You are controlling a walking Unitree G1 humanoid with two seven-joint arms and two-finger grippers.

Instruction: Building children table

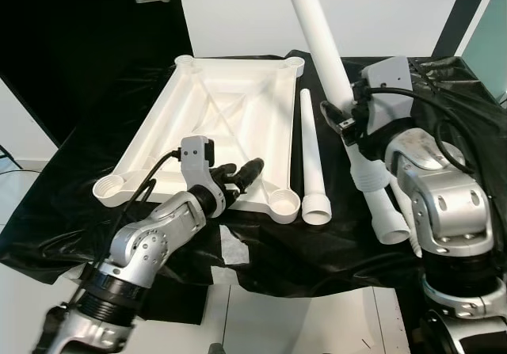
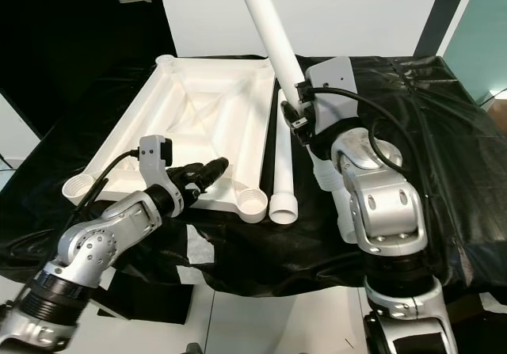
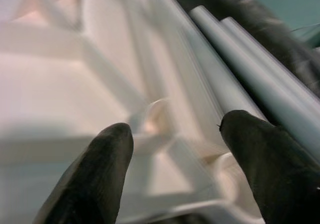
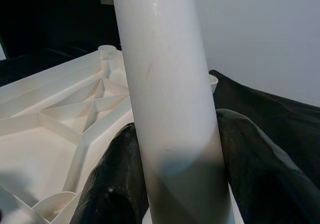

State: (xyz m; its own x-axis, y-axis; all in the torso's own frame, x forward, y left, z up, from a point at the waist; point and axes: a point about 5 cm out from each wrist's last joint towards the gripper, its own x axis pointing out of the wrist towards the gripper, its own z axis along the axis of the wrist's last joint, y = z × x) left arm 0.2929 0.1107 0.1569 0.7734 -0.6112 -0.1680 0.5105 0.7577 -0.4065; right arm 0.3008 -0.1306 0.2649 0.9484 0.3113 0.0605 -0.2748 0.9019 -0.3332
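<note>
Four white legs are out: one [image 1: 310,160] lies just beside the upturned tabletop [image 1: 226,124] on my desk [image 1: 95,176], one [image 1: 333,61] tilts clamped in my right gripper [image 1: 346,119], while my left gripper [image 1: 245,174] hovers spread, empty, over the tabletop's near edge.

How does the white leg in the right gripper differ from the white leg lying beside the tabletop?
The held leg is lifted and tilted, clamped by the right gripper; the lying leg rests flat on the black cloth, ungripped, beside the upside-down tabletop. The held leg looks thicker and longer than the lying leg. Both are white tubes with a wider ringed end.
</note>
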